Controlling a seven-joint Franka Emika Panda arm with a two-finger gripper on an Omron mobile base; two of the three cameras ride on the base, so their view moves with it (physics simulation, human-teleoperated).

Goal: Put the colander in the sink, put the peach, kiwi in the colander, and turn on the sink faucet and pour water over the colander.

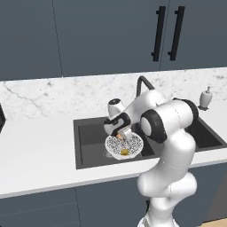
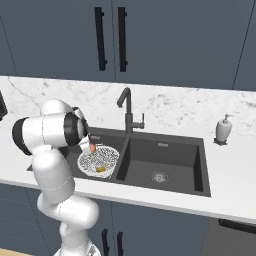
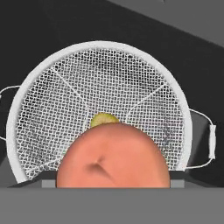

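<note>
Your gripper (image 1: pixel 120 135) is clamped on the peach (image 3: pixel 113 156), holding it just above the colander (image 3: pixel 57 109) and pointing down into the bowl. The kiwi (image 3: pixel 104 119) lies at the bottom of the mesh, partly hidden behind the peach in the hand view. The colander sits in the left basin of the sink (image 2: pixel 170 150). Your arm is folded tight, elbow high, forearm angled down over the basin. The sink faucet (image 2: pixel 127 112) stands behind the divider.

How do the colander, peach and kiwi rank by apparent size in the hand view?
1. colander, spanning most of the picture.
2. peach, large mainly because it sits right at the camera.
3. kiwi, only a sliver showing behind the peach, so its true size is unsure.
</note>
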